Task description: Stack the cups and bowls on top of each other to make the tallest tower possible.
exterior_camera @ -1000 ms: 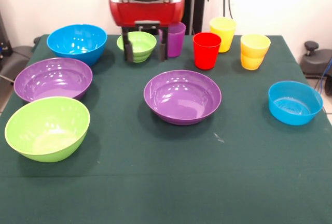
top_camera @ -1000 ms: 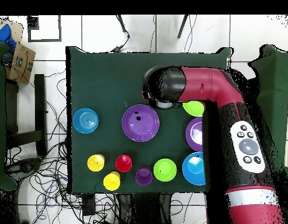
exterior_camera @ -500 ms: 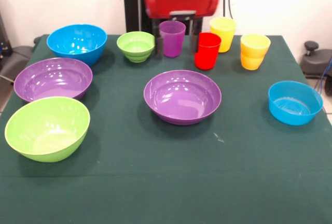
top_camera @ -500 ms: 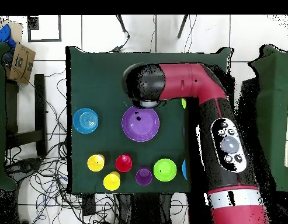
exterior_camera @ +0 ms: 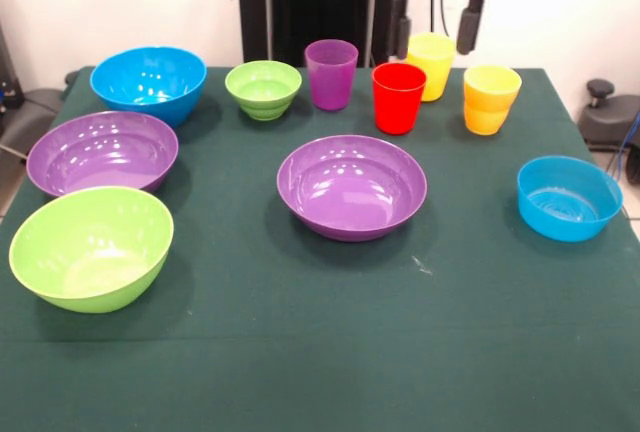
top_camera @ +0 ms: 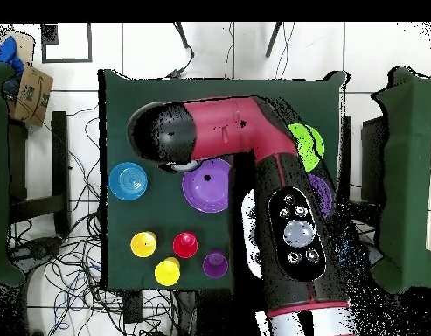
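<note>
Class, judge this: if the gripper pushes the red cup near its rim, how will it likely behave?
The red cup looks like thin plastic, so probably light. It stands tall on a narrow base, so a high push may tip it. Its glossy wall could slip.

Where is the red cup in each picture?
Front view: the red cup stands in the back row, between the purple cup on its left and the yellow cups on its right.
Overhead view: the red cup sits near the bottom of the table, left of the purple cup.
Shared landmark: the large purple bowl in the middle of the table.
</note>
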You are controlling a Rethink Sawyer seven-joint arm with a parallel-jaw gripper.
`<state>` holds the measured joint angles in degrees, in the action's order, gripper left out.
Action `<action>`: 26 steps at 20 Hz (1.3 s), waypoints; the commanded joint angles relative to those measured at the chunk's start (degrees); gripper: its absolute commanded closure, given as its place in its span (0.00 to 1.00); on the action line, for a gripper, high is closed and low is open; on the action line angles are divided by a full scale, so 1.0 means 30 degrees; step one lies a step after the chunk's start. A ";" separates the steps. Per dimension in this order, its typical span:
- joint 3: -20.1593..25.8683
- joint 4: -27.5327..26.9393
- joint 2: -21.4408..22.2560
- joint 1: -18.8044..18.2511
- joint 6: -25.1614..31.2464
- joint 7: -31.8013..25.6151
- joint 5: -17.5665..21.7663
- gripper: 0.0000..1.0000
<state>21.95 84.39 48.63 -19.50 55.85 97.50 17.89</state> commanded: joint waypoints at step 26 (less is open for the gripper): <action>-0.2883 0.4736 -0.0493 0.1239 -0.4331 0.2998 0.0086 0.00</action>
<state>15.15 93.02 50.35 -17.44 45.99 97.50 16.53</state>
